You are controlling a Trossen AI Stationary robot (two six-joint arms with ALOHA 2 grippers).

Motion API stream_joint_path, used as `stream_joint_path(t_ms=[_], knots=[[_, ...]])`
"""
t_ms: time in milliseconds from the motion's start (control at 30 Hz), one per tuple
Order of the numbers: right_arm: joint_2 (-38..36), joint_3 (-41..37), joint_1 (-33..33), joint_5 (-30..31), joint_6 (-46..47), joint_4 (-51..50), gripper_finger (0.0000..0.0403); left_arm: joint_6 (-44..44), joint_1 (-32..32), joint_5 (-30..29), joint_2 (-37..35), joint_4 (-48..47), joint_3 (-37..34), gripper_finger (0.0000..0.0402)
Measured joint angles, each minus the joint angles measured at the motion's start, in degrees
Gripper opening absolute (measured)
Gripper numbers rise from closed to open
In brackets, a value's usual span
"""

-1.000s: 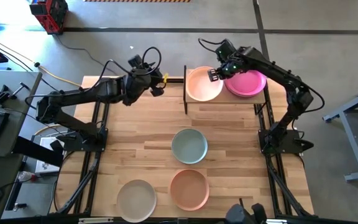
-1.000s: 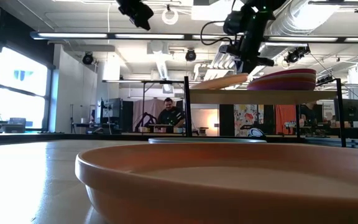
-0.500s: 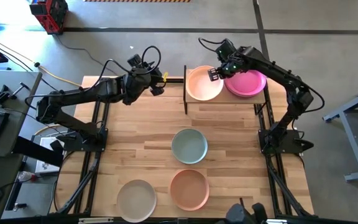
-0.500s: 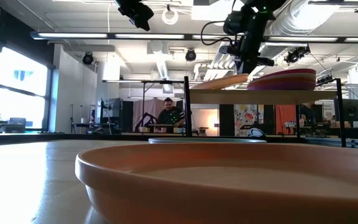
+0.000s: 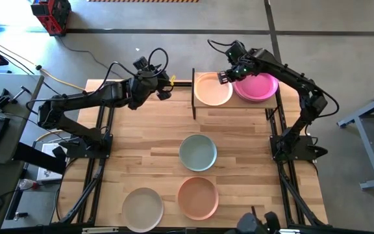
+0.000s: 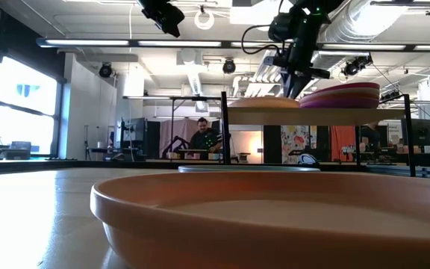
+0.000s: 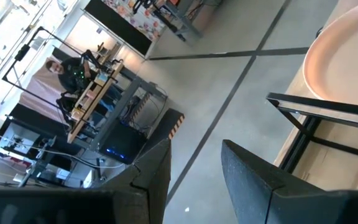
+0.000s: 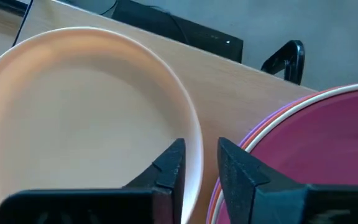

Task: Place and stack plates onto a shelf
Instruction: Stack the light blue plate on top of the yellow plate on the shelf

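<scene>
A cream plate (image 5: pixel 212 89) lies flat on the left half of the shelf (image 5: pixel 239 108). Beside it on the right stands a stack of plates with the magenta plate (image 5: pixel 258 86) on top. My right gripper (image 5: pixel 224 77) is above the shelf, opening at the cream plate's right rim, between the two. In the low view it (image 6: pixel 293 84) points down at the plate (image 6: pixel 260 105). My left gripper (image 5: pixel 165 88) hangs open and empty in the air, left of the shelf; its wrist view shows the gap (image 7: pixel 194 177). My right gripper is letting go of the cream plate's rim (image 8: pixel 196 163) on the side next to the magenta stack. One finger (image 8: pixel 168 169) is over the plate's inside and one (image 8: pixel 238 174) is outside the rim. The fingers come from above, pointing down. The plate rests flat on the shelf.
On the table nearer the front lie a pale teal plate (image 5: pixel 198 152), a salmon plate (image 5: pixel 198 197) and an off-white plate (image 5: pixel 142 208). The shelf's black posts (image 5: pixel 193 91) stand at its corners. A person (image 6: pixel 203 137) sits in the room beyond.
The cream plate leaned with its right rim lifted by my right gripper; that rim has come down and the plate now lies flat on the shelf. My right gripper has begun to open.
</scene>
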Motion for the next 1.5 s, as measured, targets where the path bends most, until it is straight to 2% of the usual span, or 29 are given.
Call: stream_joint_path(t_ms=[200, 333, 633, 900, 1000, 1133, 1333, 1500], knots=[[-0.04, 3.22, 0.5, -6.65, -0.57, -0.61, 0.0071, -0.88, -0.18, 0.0, 0.0, -3.16, 0.0, 0.0131], [-0.07, 6.97, 3.33, -10.31, -2.03, -2.43, 0.0071, -4.31, -1.35, 0.01, 0.02, -7.24, 0.0, 0.0131], [-0.09, 9.34, 14.68, -10.57, -0.76, -7.8, 0.0071, -11.62, -4.76, -1.3, -0.2, -18.1, 0.0, 0.0131], [-0.09, 9.34, 26.21, -10.58, 5.2, -9.78, 0.0071, -22.44, -8.82, -1.5, -5.06, -28.99, 0.0, 0.0131], [-0.09, 9.34, 30.99, -10.56, 7.38, -8.96, 0.0071, -28.23, -10.3, 2.61, -7.37, -32.12, 0.0, 0.0131], [-0.09, 9.34, 37.52, -9.22, 10.68, -7.01, 0.0071, -36.96, -11.58, 12.4, -9.77, -34.85, 0.0, 0.0131], [-0.09, 9.32, 47.18, -3.08, 15.6, -2.14, 0.0071, -45.5, -13.34, 27.53, -10.91, -37.84, 0.0, 0.0131], [1.19, 9.32, 53.84, 0.25, 16.73, -0.91, 0.0071, -50.93, -15.98, 35.11, -10.75, -39.63, -0.64, 0.0131]])
